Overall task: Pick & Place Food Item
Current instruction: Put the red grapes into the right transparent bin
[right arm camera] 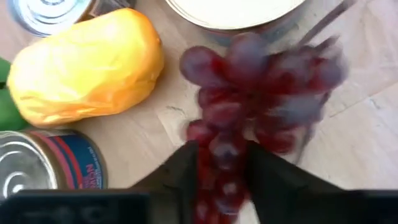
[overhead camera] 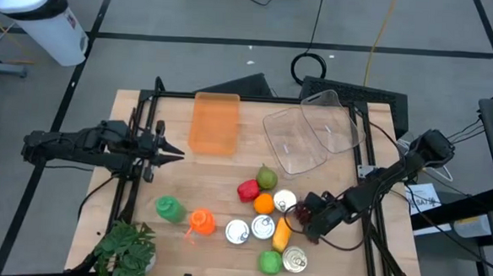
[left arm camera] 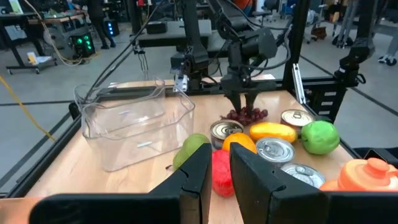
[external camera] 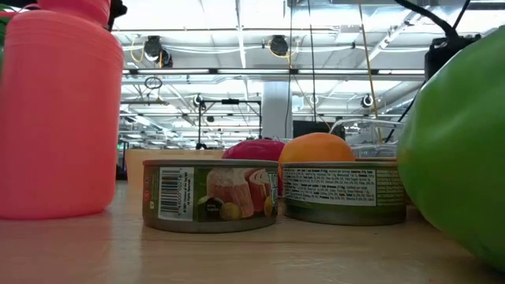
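Observation:
A dark red bunch of grapes lies on the wooden table at the right, between a white-topped can and a yellow fruit. My right gripper reaches in from the table's right and is closing on the bunch. My left gripper hovers partly open over the table's left side and holds nothing. A clear tub and an orange tub stand at the back. My right gripper is closing on the grapes between its two fingers, at the end of the bunch nearest the wrist. The fingers slant down from above, coming from the table's right side. The bunch rests on the table.
Around the grapes are several cans, an orange, a red pepper, a pear and a green apple. A green bottle, an orange bottle and a plant are at the near left.

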